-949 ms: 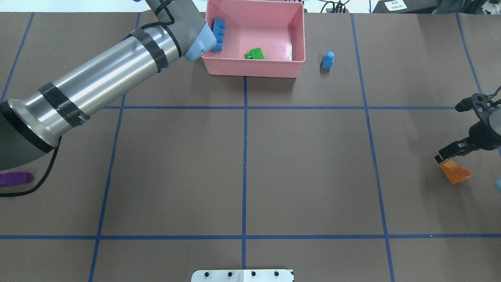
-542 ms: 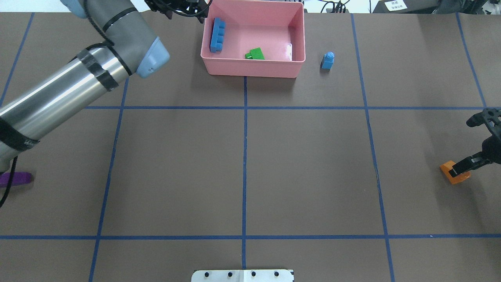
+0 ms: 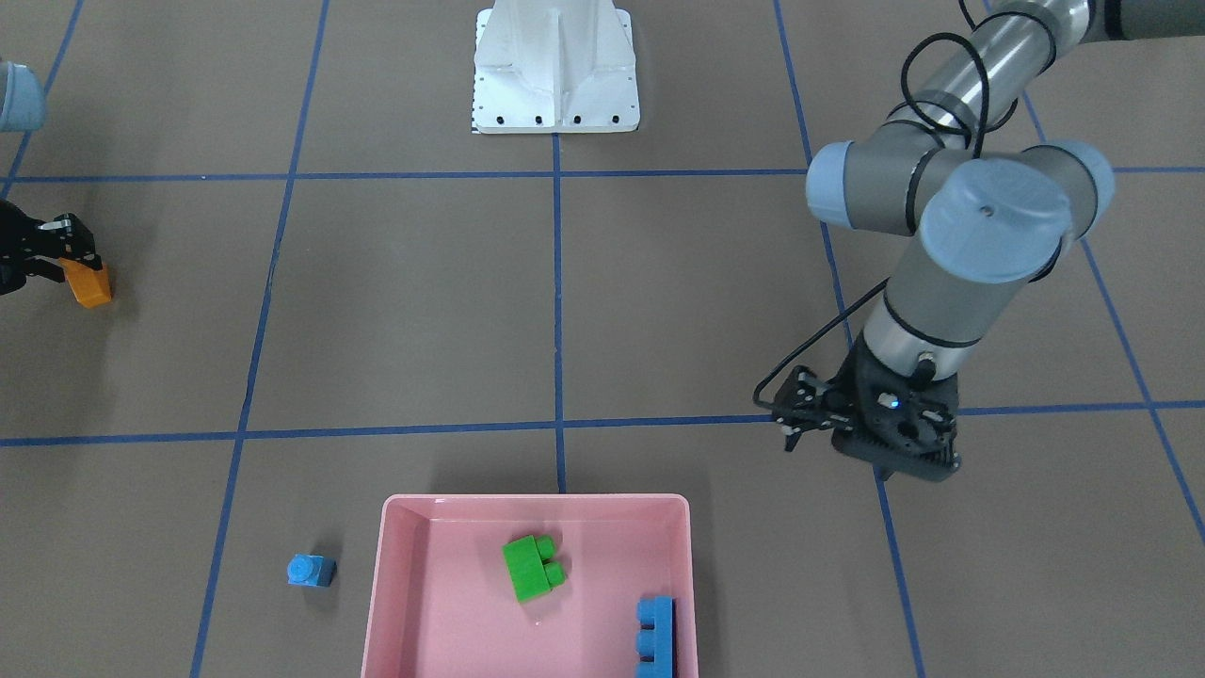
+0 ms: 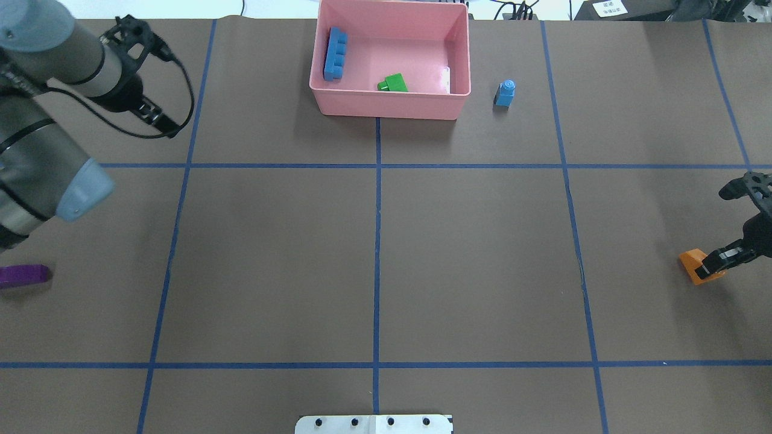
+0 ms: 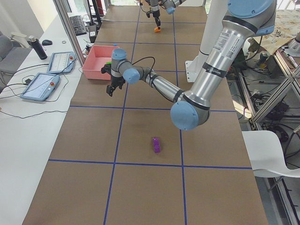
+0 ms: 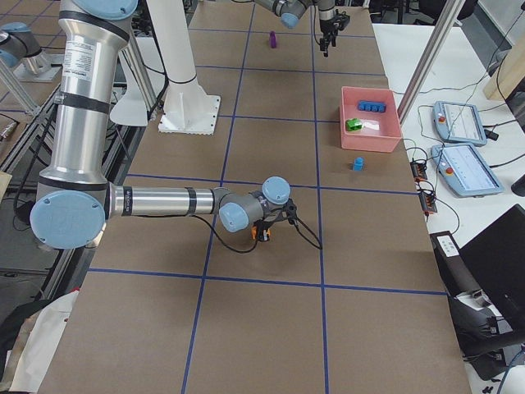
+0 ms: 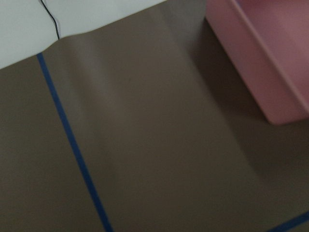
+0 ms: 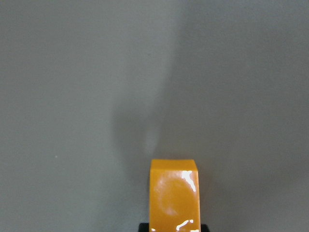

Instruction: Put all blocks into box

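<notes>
The pink box (image 4: 392, 112) stands at the table's far edge and holds the long blue block (image 4: 335, 54) and the green block (image 4: 393, 83). The light-blue cube (image 4: 505, 93) stands on the table just right of the box. The purple block (image 4: 23, 275) lies at the left edge, under my left arm. The orange block (image 4: 693, 265) lies at the far right. My right gripper (image 4: 727, 224) is partly closed and low, with the orange block (image 8: 175, 193) between its fingers. My left gripper (image 4: 158, 78) is open and empty, left of the box (image 7: 256, 63).
The white robot base (image 4: 374, 424) is at the near edge. Blue tape lines grid the brown table. Tablets (image 5: 42, 86) lie on the side desk beyond the box. My left arm's cable (image 4: 190, 90) loops beside the left gripper.
My left arm has swung left, away from the box, and the long blue block stays inside. My right gripper has shifted right and nearer, and has now closed on the orange block.
</notes>
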Action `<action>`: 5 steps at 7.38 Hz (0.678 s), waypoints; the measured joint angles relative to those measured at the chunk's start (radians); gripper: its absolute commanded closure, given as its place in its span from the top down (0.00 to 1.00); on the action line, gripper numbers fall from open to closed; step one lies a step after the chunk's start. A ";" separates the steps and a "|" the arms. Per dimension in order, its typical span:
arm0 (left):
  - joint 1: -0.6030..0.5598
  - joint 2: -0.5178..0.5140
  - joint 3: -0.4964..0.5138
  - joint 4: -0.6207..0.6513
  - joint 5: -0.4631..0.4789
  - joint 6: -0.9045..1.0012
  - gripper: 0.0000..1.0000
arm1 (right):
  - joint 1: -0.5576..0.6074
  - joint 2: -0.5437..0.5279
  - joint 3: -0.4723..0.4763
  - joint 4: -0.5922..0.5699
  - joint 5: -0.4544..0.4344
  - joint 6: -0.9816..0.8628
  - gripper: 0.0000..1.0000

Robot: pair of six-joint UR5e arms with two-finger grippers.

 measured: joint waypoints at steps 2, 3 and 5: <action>-0.013 0.252 -0.160 0.001 0.003 0.349 0.99 | 0.003 0.029 0.039 -0.006 0.030 0.110 0.00; -0.015 0.359 -0.212 0.000 0.005 0.427 0.98 | 0.017 0.103 0.045 -0.049 0.040 0.182 0.00; -0.015 0.500 -0.248 -0.005 0.009 0.535 0.98 | 0.057 0.394 0.026 -0.313 0.031 0.292 0.00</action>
